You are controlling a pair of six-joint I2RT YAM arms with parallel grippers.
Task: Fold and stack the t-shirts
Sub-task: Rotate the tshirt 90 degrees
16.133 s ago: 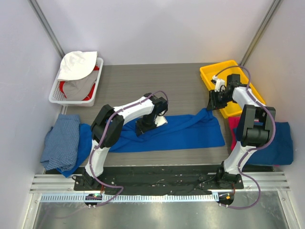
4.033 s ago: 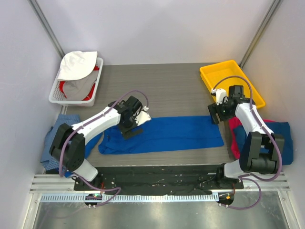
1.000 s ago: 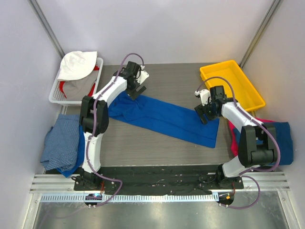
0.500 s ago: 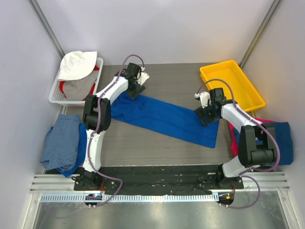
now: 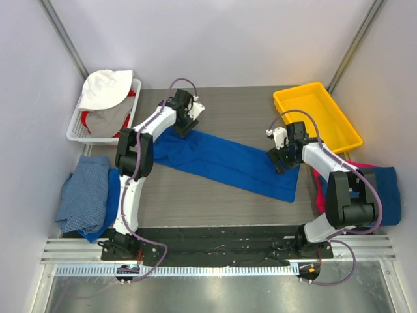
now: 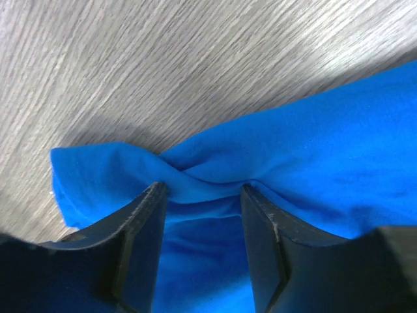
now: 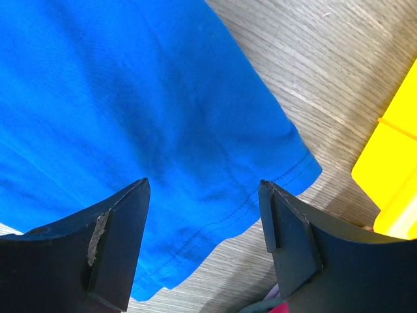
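Your royal blue t-shirt (image 5: 221,163) lies on the worktop (image 5: 241,114) as a long band, running at a slant from the far left down toward the near right.

Your left tool (image 5: 184,125) sits on the far left end of that band. In the left wrist view its fingers (image 6: 140,222) stand on either side of a bunched, twisted ridge of the blue cloth, and some gap shows between them. They are still closing, and the cloth is not clamped yet.

Your right tool (image 5: 279,161) is at the opposite end, near the shirt's far right corner. The right wrist view shows it released, its fingers wide apart over the stitched hem with flat cloth beneath them.

Just beyond that corner sits the yellow tray (image 5: 319,111). Off the worktop's right edge lie a magenta shirt (image 5: 319,181) and a plain blue shirt (image 5: 386,189), the two overlapping. At the far left a white basket (image 5: 73,130) holds a white cloth (image 5: 104,87), and nearer you a checked blue cloth (image 5: 83,195) lies in a heap.
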